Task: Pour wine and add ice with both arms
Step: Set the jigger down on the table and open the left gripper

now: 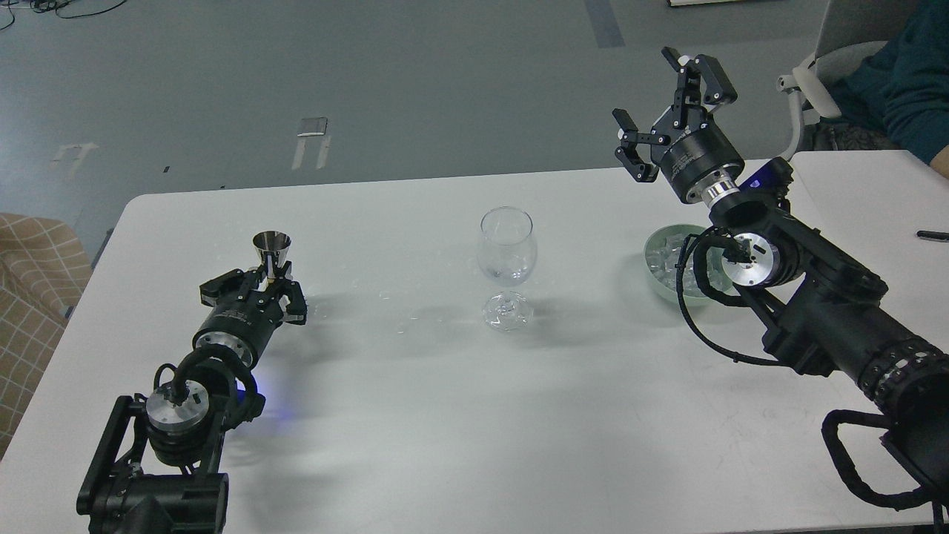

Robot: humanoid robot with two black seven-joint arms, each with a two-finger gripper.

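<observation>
A clear stemmed wine glass (507, 245) stands at the table's middle with a little clear wine (508, 277) in the bottom of its bowl. A pale green bowl (655, 276) of clear ice cubes (663, 259) sits to its right, partly hidden by my right arm. My right gripper (645, 85) is open and empty, raised above the table's far edge behind the bowl. My left gripper (270, 282) is shut on a small steel jigger (271, 243), held upright low over the table at the left.
The white table (415, 415) ends close behind the glass. Small clear specks (404, 326) lie between jigger and glass. A second table with a black pen (933, 236) adjoins at the right. A seated person (912, 81) is at the far right.
</observation>
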